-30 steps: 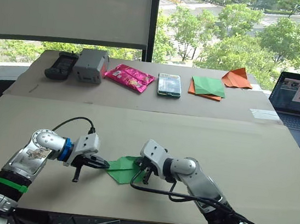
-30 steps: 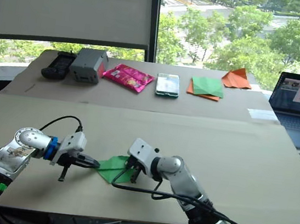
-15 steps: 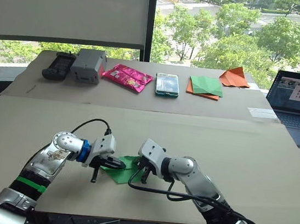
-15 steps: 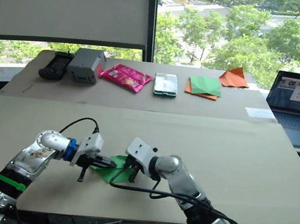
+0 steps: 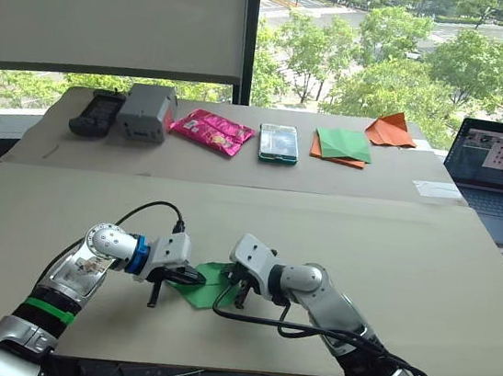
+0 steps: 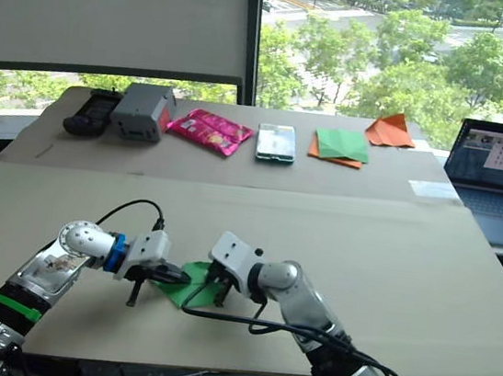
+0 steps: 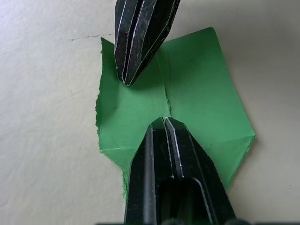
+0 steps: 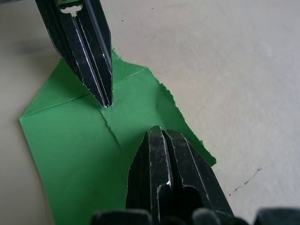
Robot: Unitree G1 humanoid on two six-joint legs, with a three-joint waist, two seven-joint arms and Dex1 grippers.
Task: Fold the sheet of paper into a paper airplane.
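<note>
The sheet of paper (image 5: 204, 284) is bright green and lies flat on the tan worktop (image 5: 408, 264), in the lower middle of the frame. It has creases and a torn edge. The left end effector (image 5: 199, 279) comes in from the lower left. Its two black fingers are pressed together, and the tip rests on the green paper near a crease. The right end effector (image 5: 239, 293) comes in from the lower right. Its fingers are pressed together too, and the tip pokes down on the right side of the paper. The two tips are close, with green paper between them. In the left wrist view, the left tip sits right at the middle crease, and the other tip (image 7: 136, 56) points at it from across the paper. Along the far side of the worktop, in the upper part of the frame, there is a row of things. From left to right there is a black controller (image 5: 93, 111), a gray box (image 5: 146, 111), a pink snack bag (image 5: 209, 130), a small clear-lidded box, a green and orange paper stack (image 5: 342, 146) and an orange pointed paper shape (image 5: 390, 131). A laptop (image 5: 498, 179) stands open at the right edge of the frame.
</note>
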